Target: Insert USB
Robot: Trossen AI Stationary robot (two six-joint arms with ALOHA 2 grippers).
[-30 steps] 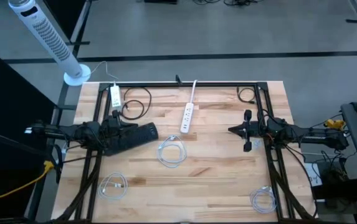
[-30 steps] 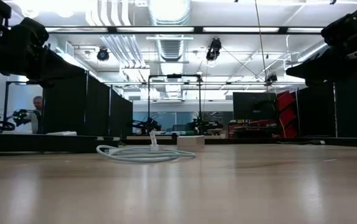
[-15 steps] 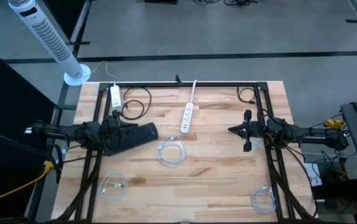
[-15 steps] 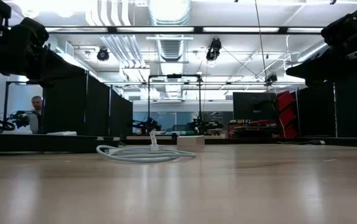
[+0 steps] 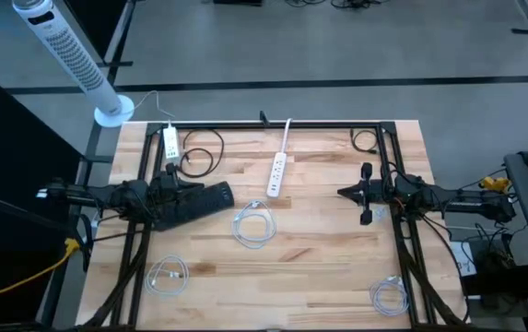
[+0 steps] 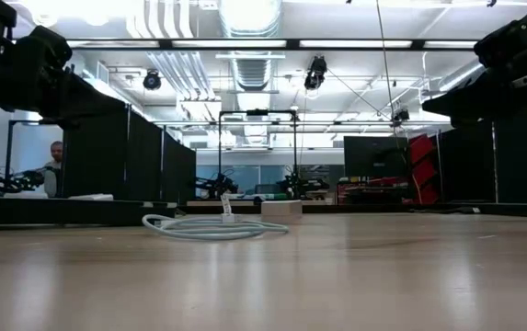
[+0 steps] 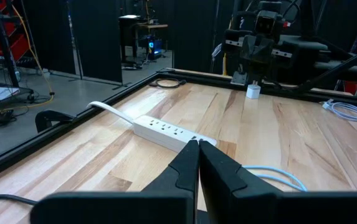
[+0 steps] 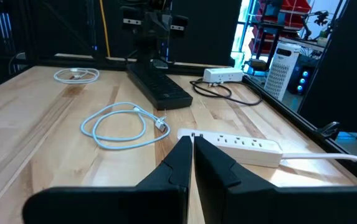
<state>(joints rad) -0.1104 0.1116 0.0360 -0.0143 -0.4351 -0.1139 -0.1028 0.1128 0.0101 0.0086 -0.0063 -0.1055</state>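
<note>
A white power strip [image 5: 277, 175] lies flat near the table's middle, toward the far side; it also shows in both wrist views [image 7: 166, 129] [image 8: 237, 147]. A white coiled USB cable [image 5: 252, 226] lies flat just in front of it [image 8: 125, 127] [image 6: 212, 225]. My left gripper [image 5: 193, 183] hovers shut at the table's left, above a black power strip [image 5: 199, 203], fingers [image 7: 198, 149] pointing toward the white strip. My right gripper [image 5: 340, 193] hovers shut at the table's right, its fingers [image 8: 190, 146] pointing toward the strip's end. Neither holds anything.
A second white strip [image 5: 170, 143] with a black cord [image 5: 201, 152] lies at the far left. More white cable coils lie at the near left [image 5: 167, 275] and near right [image 5: 390, 295]. A small white adapter [image 7: 253, 92] sits below the right arm. Black frame rails border the table.
</note>
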